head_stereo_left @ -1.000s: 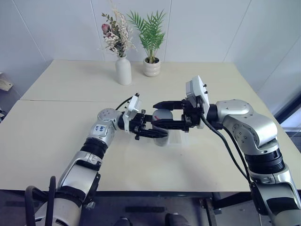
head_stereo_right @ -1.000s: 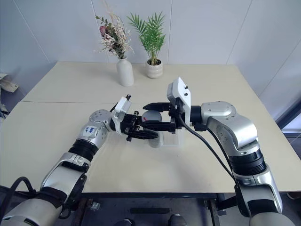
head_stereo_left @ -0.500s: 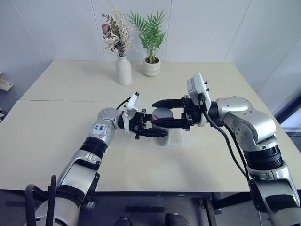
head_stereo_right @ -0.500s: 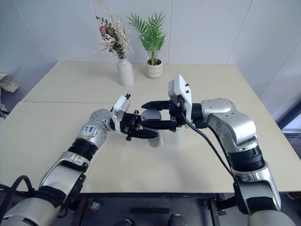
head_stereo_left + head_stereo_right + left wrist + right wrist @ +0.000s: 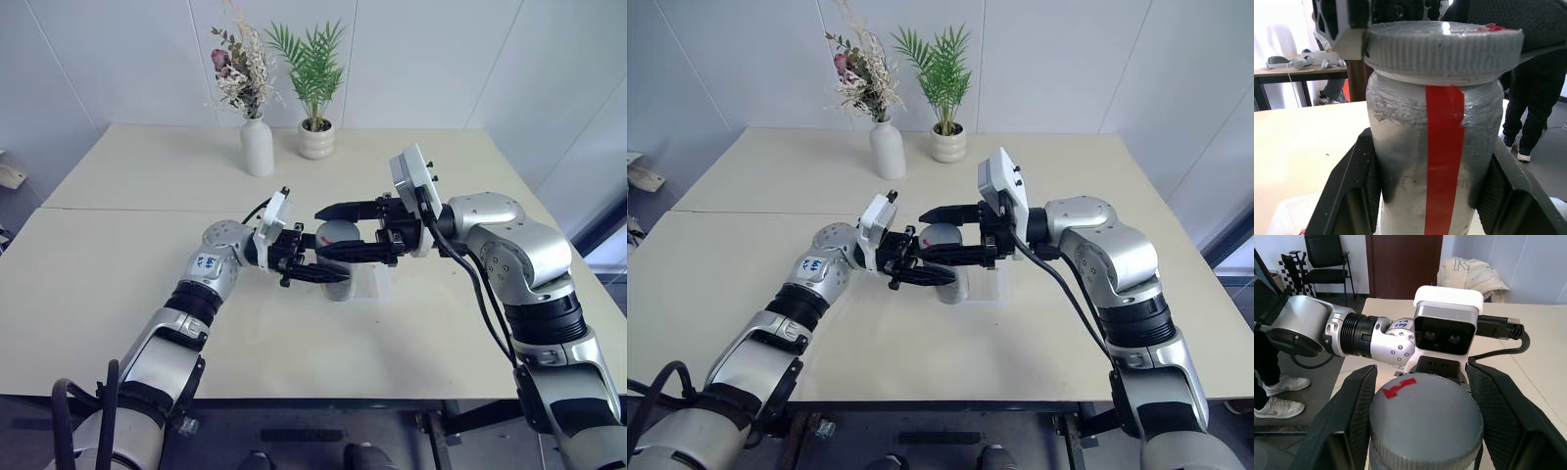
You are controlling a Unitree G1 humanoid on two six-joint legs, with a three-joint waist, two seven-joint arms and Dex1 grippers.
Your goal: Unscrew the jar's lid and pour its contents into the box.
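Observation:
The jar [image 5: 1435, 161] is a grey-white cylinder with a red stripe, held upright above the table. My left gripper [image 5: 338, 266] is shut on its body, one finger [image 5: 1349, 191] on each side. The grey lid [image 5: 1425, 416], with a red mark on top, sits on the jar's mouth. My right gripper [image 5: 320, 233] reaches in from the right and is shut on the lid's rim, with its fingers [image 5: 1352, 406] on either side. The clear plastic box [image 5: 375, 286] lies on the table just below and right of the jar [image 5: 338, 289].
A white vase [image 5: 257, 147] with dried flowers and a white plant pot [image 5: 316, 140] stand at the table's far middle. A person's legs [image 5: 1523, 107] show past the table, and a black chair [image 5: 1327, 254] stands beyond.
My right wrist has turned a little around the lid, and its camera block has risen slightly. The left gripper and the jar have stayed in place.

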